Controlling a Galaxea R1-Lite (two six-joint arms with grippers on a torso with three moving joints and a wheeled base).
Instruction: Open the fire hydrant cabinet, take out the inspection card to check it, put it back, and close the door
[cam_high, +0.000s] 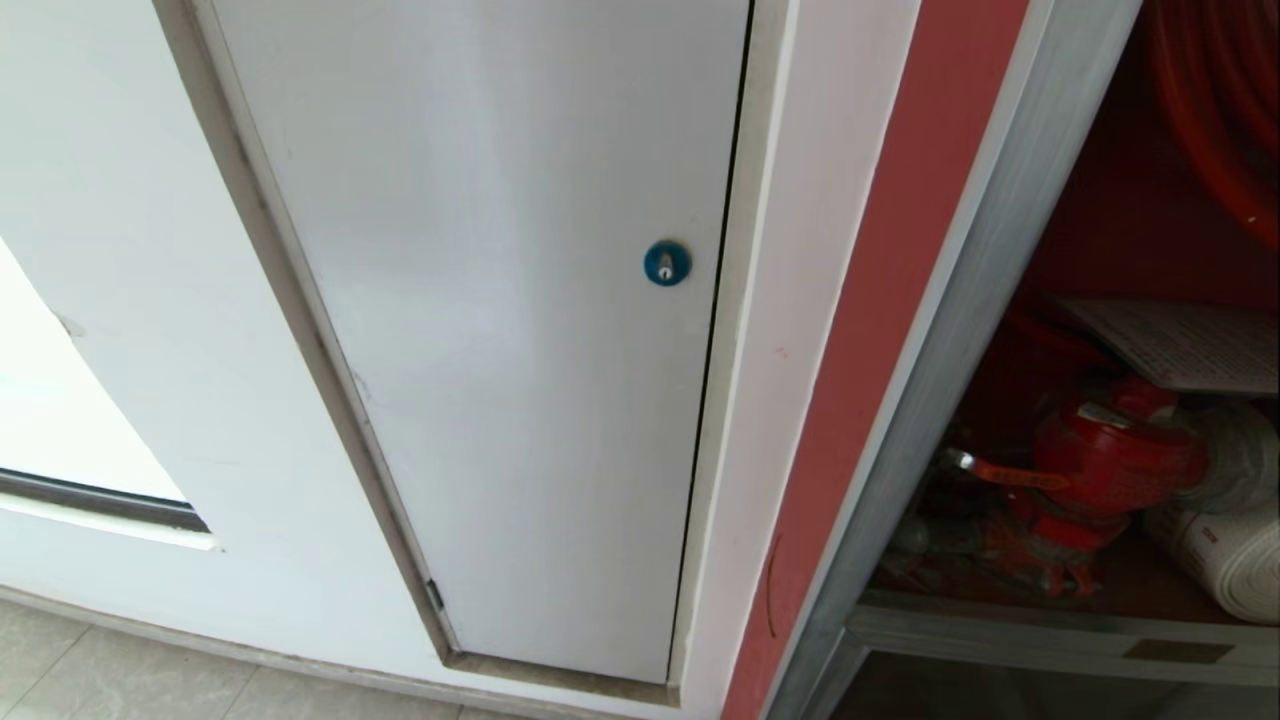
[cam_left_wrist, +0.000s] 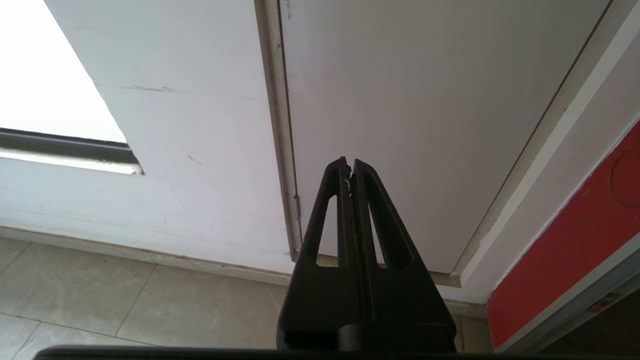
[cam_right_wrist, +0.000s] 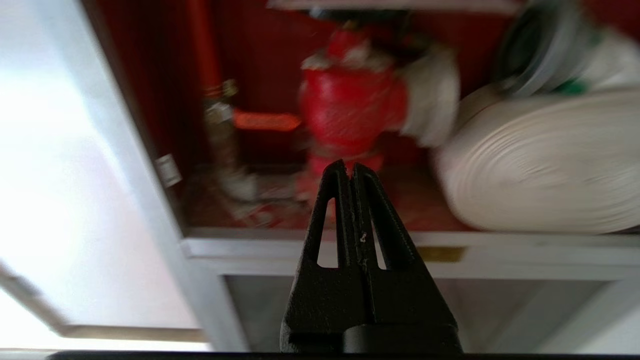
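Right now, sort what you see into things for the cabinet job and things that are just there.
For the job: cabinet, card, right gripper shut, facing the valve.
Just there: white panel with blue lock, rolled hose, floor, parked left gripper.

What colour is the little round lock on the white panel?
Blue; the lock shows best in the head view.

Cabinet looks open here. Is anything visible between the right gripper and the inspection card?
Nothing visible blocks it. The right gripper, shut and empty, faces the open fire hydrant cabinet; no door panel crosses the opening. The inspection card lies above the red valve, with the white rolled hose beside the valve.
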